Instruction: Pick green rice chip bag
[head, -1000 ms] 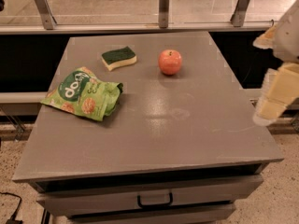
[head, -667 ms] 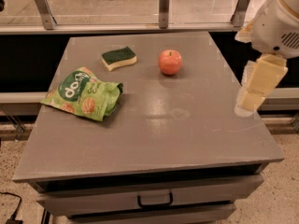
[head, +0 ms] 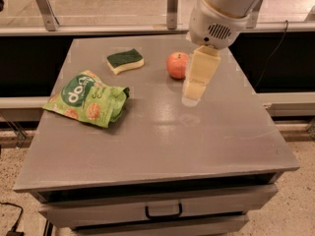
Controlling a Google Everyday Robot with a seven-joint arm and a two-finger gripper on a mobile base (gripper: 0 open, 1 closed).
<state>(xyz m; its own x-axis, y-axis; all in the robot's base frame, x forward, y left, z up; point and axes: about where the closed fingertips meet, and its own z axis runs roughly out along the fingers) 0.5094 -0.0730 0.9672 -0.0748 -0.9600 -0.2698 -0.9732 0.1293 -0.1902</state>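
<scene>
1. Your gripper (head: 193,90) hangs below the white wrist over the middle-right of the desk (head: 206,146), just beside the apple (head: 177,65) and nearer to you than it. It carries nothing. You cannot tell from this view whether the jaws are spread or pressed together.
2. The green rice chip bag (head: 88,98) lies flat and crinkled near the desk's left edge in the view, well apart from the gripper. Your move is a sideways one, leftward across the bare middle of the desk.
3. The bag's longer side seems to run roughly left to right, a little tilted, with the dark round logo toward the far left end. You would likely close across the shorter width.
4. The sponge (head: 125,61) sits behind the bag, near but not touching it. The apple stays on the gripper's side, so neither blocks the path.
5. The desk top is smooth grey and slightly glossy, so expect the thin pouch to slide if you press it sideways.
6. Behind the desk runs a railing (head: 172,6) with glass. A drawer handle (head: 163,211) shows at the front.
</scene>
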